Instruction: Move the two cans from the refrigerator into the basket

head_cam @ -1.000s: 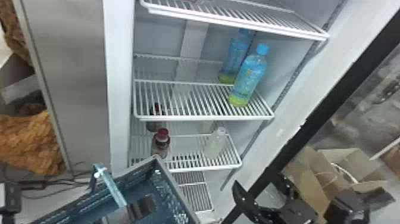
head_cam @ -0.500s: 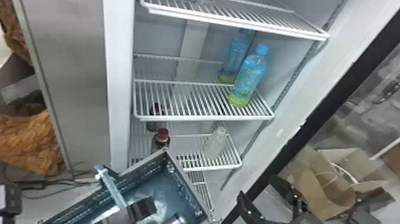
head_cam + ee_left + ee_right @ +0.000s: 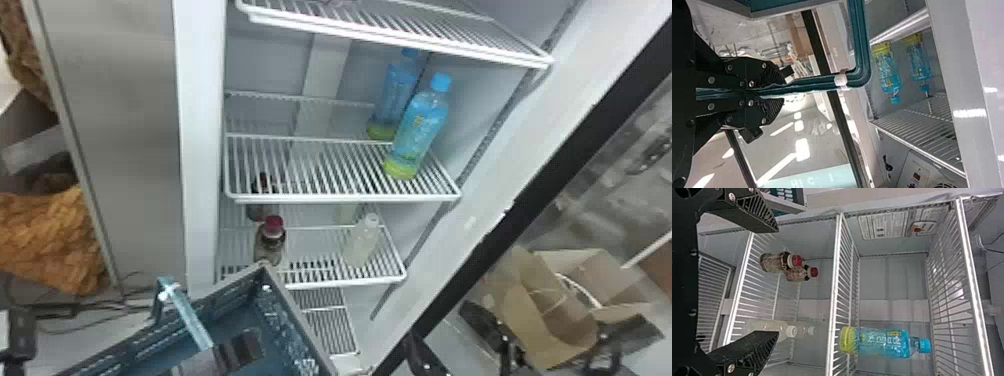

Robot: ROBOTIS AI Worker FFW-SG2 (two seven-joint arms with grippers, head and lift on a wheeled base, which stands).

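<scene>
Basket [image 3: 300,320] noted at btm L of head view, before fridge [image 3: 200,150]; its handle [image 3: 185,315] is clamped btwn fingers of L claw [image 3: 237,352]. R claw [image 3: 440,325] seen at btm R; jaws spread apart, nothing held btwn them.

Surroundings: btm part of lower shelf [image 3: 345,283] is overlapped by basket corner in head view; contact can't be judged. On same shelf, L side: 2 dark btls w/ red caps, front one [image 3: 272,245] and rear one [image 3: 262,185], the latter seen partly thru wires. R side: 2 pale btls, front [image 3: 362,240], rear [image 3: 346,212]. Middle shelf [image 3: 345,198], R end: 2 blue btls w/ yellow-green bases, front [image 3: 419,130], rear [image 3: 395,95]. Black door frame [image 3: 540,180] runs diagonally at R, cardboard box [image 3: 550,310] beyond. Orange-brown material [image 3: 45,240] at far L, cables nearby.

Labels: printed wrap seen on blue btls; printed sheet [image 3: 889,225] fixed to fridge inner wall.
</scene>
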